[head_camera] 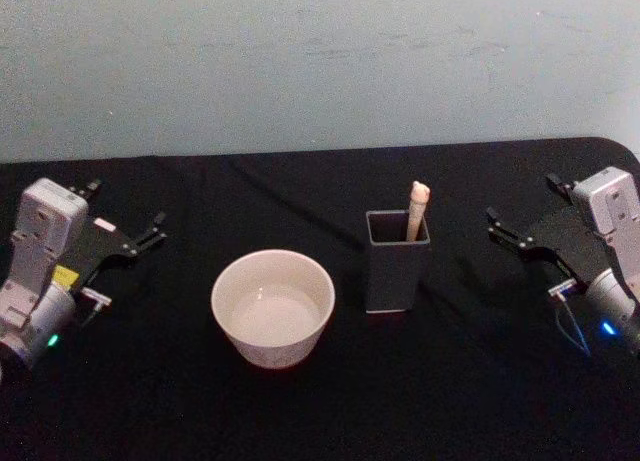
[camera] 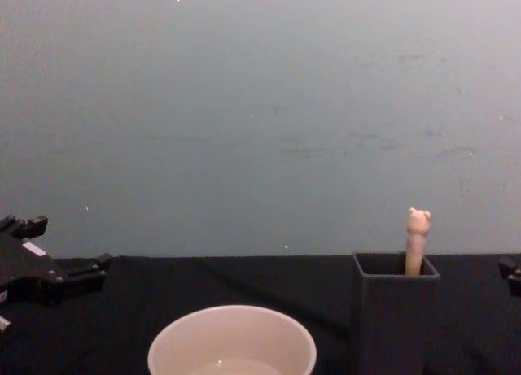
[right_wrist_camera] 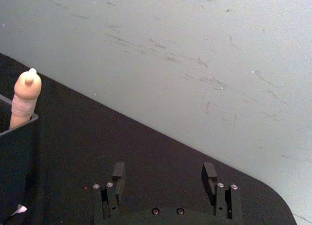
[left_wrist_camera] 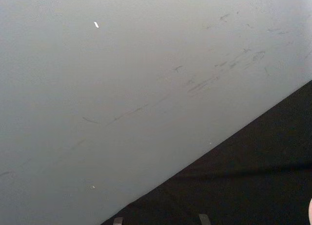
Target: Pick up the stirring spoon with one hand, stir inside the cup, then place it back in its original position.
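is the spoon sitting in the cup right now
No, the stirring spoon stands in the dark holder beside the cup.

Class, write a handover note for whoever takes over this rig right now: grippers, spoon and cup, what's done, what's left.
Left gripper: jaws open, empty, parked left of the cup.
Right gripper: jaws open, empty, parked right of the holder.
Stirring spoon: stands in that holder, beside the cup.
Done: nothing yet.
Left: grasp spoon, stir in cup, return it to holder.
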Robot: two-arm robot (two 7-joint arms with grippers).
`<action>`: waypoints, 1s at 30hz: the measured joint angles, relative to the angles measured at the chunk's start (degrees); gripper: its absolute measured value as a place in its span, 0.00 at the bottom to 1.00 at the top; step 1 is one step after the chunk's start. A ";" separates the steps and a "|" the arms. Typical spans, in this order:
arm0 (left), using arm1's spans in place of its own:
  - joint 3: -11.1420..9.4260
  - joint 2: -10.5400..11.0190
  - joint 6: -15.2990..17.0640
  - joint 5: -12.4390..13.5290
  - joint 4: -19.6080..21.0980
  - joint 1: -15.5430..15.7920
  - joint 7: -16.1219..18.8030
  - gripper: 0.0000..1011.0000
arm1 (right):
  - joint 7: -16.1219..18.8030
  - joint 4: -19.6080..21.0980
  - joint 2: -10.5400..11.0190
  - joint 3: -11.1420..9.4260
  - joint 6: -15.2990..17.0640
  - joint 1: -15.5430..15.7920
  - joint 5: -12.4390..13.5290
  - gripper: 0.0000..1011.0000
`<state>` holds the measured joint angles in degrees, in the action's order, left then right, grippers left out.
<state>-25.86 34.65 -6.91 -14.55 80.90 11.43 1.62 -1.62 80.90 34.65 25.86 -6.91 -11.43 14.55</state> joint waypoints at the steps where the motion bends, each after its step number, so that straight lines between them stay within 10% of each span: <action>1: 0.00 0.00 0.00 0.00 0.00 0.00 0.00 0.99 | 0.00 0.00 0.00 0.00 0.00 0.00 0.00 0.99; 30: 0.00 0.00 0.00 0.00 0.00 0.00 0.00 0.99 | 0.00 0.00 0.00 0.00 0.00 0.00 0.00 0.99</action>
<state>-25.86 34.65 -6.91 -14.55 80.90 11.43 1.62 -1.62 80.90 34.65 25.86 -6.91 -11.43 14.55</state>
